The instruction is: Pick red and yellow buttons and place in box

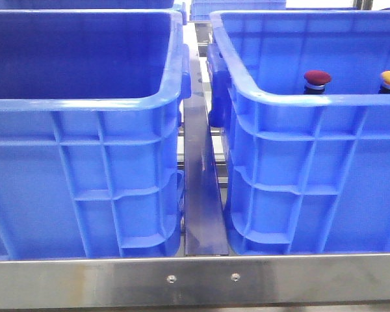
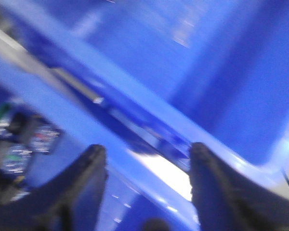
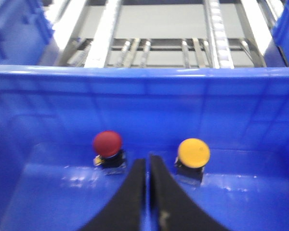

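Hovering above the right-hand crate (image 1: 312, 169), the right gripper (image 3: 148, 166) has its two dark fingers pressed together with only a thin slit between them and nothing held. Just beyond the fingertips, the red button (image 3: 107, 143) stands upright to one side of the gripper's line and the yellow button (image 3: 193, 153) to the other, both on the crate floor near the crate's far wall, well apart from each other. Neither is touched, so the task seems to be at the approach to the first pick. The next move probably calls for parting the fingers, shifting sideways over one domed cap, and coming down to close around the collar or body; the smooth dome looks likely to slip if pinched high.

The left gripper (image 2: 147, 159) has its fingers spread wide, empty, over a blue crate rim; that view is badly blurred, so which crate it is I cannot tell.

From the front, only the two caps peek above the right-hand crate's near rim. The left-hand crate (image 1: 84, 169) stands beside it, a narrow gap with a dark metal strip (image 1: 200, 195) between them; it shows nothing inside as far as can be seen, and is presumably where the buttons go. Both crates rest behind a steel rail (image 1: 195, 281). Beyond the right-hand crate's far wall lie metal roller tracks (image 3: 149, 48) and further blue crates.
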